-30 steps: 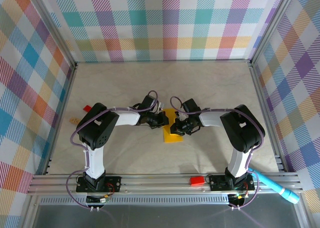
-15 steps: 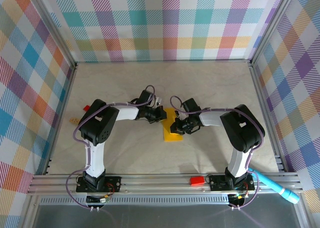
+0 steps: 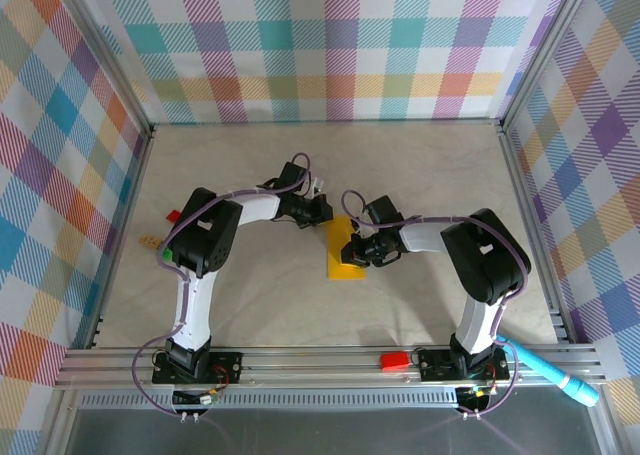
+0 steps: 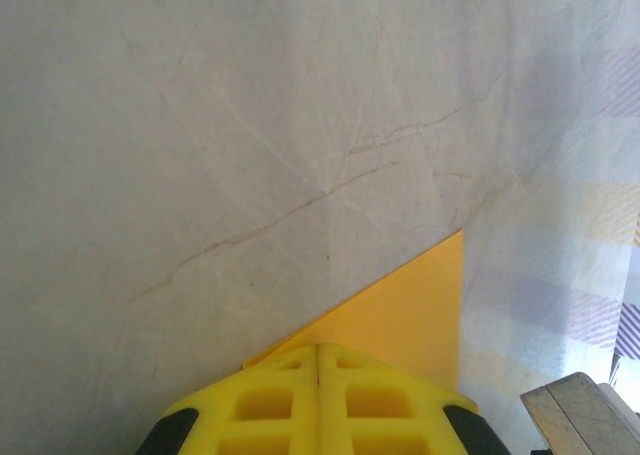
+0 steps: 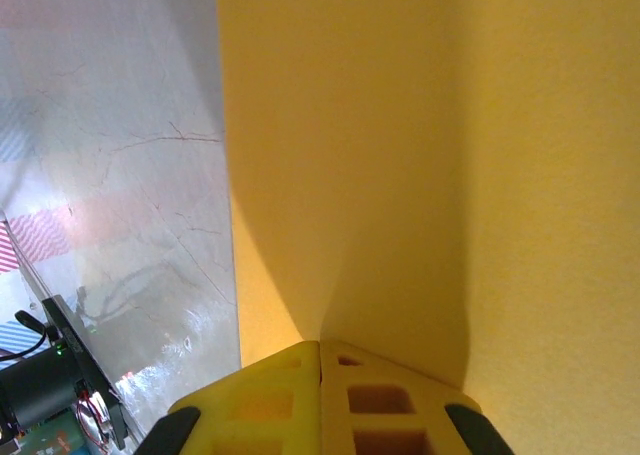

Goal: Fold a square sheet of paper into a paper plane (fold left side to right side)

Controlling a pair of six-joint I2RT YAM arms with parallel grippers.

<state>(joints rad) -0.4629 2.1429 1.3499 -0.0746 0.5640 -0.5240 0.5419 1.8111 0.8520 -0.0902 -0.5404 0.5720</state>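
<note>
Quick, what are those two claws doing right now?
Left gripper: closed, empty, beside the paper.
Right gripper: closed, empty, over the paper.

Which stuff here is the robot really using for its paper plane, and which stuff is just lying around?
For the job:
- the folded yellow-orange paper
- the left arm and right arm, both reaching to it

Just lying about:
- a red block by the left wall
- a red block on the front rail
- a light blue pen
- a small tan piece
</note>
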